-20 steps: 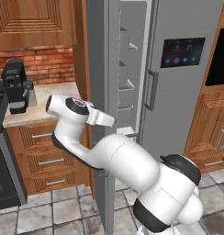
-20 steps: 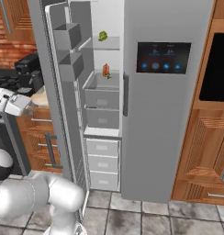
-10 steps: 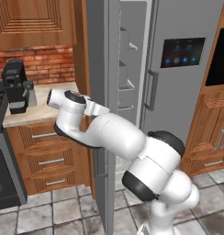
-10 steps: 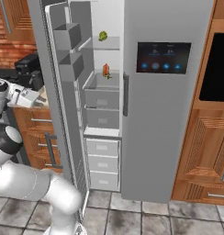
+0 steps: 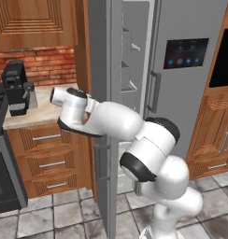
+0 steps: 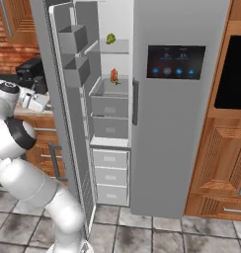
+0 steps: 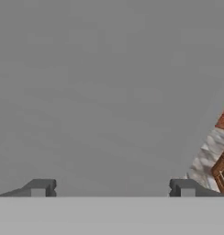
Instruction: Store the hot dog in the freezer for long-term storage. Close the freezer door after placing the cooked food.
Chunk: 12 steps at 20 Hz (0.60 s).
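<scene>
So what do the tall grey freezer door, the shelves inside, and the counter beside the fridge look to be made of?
The tall flat grey freezer door looks like brushed or matt metal: even grey, no grain, soft sheen. The pale grey freezer shelves and drawers look like moulded plastic, plain and dull. The beige counter top could be stone or laminate; its brown cabinet fronts show wood grain with slim metal-looking handles.

Base views flank freezer (image 6: 110,99), hand view — close
</scene>
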Tool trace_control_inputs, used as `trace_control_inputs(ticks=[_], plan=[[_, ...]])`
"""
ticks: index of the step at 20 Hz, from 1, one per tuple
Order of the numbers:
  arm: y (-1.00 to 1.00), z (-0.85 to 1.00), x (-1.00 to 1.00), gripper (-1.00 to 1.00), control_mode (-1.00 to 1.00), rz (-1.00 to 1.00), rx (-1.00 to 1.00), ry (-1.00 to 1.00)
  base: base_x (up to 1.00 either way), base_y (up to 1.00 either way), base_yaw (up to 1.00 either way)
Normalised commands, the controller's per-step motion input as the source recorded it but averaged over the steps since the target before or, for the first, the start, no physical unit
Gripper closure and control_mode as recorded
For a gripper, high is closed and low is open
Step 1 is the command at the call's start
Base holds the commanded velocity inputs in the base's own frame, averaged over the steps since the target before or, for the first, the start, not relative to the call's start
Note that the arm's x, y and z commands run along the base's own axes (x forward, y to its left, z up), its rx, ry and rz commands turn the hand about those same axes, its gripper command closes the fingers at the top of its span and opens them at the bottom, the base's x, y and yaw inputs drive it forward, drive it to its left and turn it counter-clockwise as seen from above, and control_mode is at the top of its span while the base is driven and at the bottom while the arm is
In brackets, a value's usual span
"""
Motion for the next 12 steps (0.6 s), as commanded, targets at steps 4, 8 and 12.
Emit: trace_control_inputs(ticks=[4, 8, 12], plan=[[-0.21, -0.08, 0.31, -1.00, -1.00, 0.00, 0.00, 0.00, 0.00, 0.00, 0.00], [-0.84, -0.06, 0.13, -1.00, -1.00, 0.00, 0.03, 0.00, 0.00, 0.00, 0.00], [-1.00, 0.00, 0.00, -1.00, -1.00, 0.00, 0.14, 0.00, 0.00, 0.00, 0.00]])
